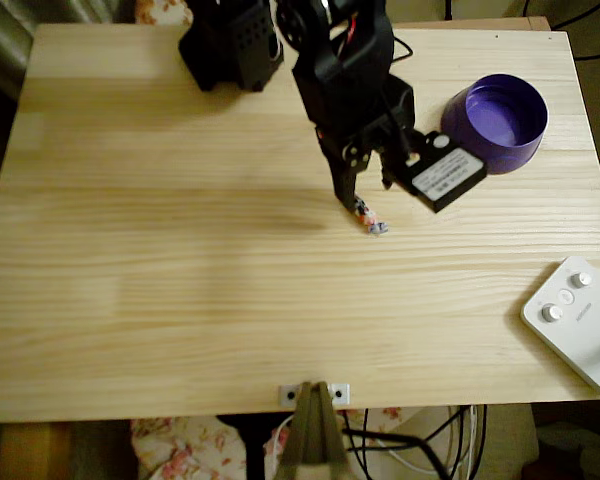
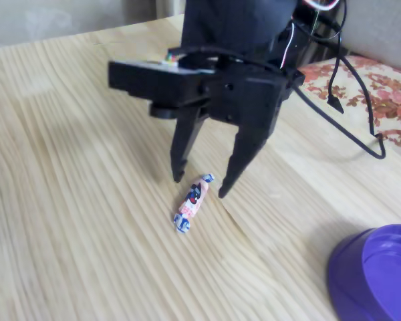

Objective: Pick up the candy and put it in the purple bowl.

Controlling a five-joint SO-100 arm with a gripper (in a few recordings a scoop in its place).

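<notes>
Candy point(image 2: 192, 202) lies flat on the bare wooden table point(image 1: 180, 300), just below and slightly forward of the gripper point(image 2: 200, 188). Jaws spread, holding nothing, tips hovering either side of the sweet's upper twisted end. In the fixed view its long axis runs upper-left to lower-right (roughly crosswise to the gap, so probably a fair line for closing). Further right, well apart: purple bowl point(image 1: 496, 122), empty. Count: one candy, one bowl, one arm.

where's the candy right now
The candy lies on the table, just under the open gripper; in the overhead view it is left of and below the purple bowl.
</notes>
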